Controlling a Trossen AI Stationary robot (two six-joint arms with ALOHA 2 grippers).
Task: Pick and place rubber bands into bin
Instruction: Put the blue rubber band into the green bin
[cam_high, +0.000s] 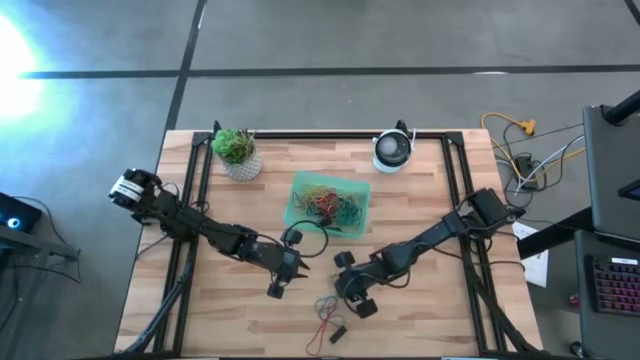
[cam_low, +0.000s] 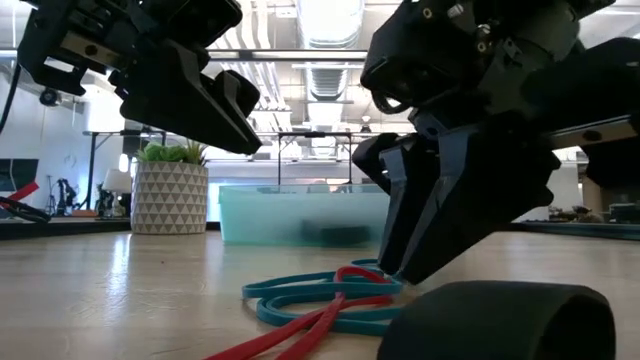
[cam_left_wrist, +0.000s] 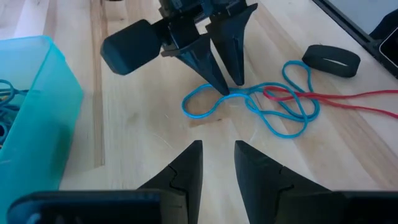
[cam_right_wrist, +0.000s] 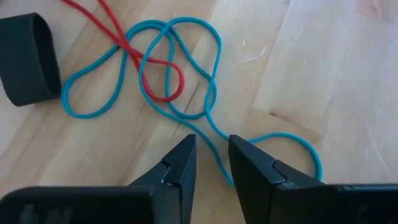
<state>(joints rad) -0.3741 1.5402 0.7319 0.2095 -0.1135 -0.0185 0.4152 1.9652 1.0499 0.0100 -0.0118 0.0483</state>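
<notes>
On the wood near the table's front lie a blue rubber band, a red one looped through it, and a wide black band. My right gripper points steeply down over the blue band's end, open by a narrow gap, one strand running between its fingers. My left gripper hangs open a little to the left, with nothing between its fingers. The green bin sits mid-table with several coloured bands inside. My right gripper comes at the blue band from above, slanting, its fingertips at the table. One strand of the band lies in the gap between them, flat and slack on the wood. Whether the fingers touch it I cannot tell.
A potted plant stands at the far left and a round white device at the back edge just right of the middle of the table. The bin's wall is close to my left gripper. Bare wood lies around the loose bands.
</notes>
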